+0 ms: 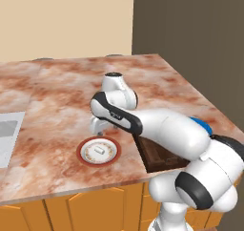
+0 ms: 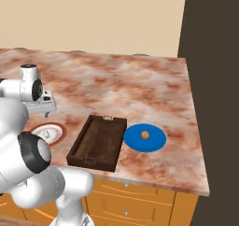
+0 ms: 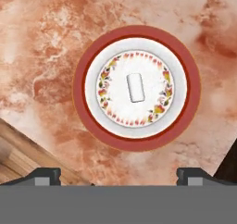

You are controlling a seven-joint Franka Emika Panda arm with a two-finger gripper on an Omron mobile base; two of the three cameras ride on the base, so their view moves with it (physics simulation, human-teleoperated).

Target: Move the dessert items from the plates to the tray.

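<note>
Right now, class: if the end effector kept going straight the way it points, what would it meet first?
Most likely the white marshmallow piece at the centre of the red-rimmed plate. The open end effector points down at it from above, though its line may fall slightly toward the plate's near rim; depth is unclear.

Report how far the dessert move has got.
Done: nothing yet; the tray holds no dessert. In hand: the gripper, jaws open and holding nothing, hangs above the red-rimmed plate, where the white marshmallow piece lies at the centre. Left: lift that piece into the tray, then the golden-brown ball from the blue plate beside the tray.
</note>
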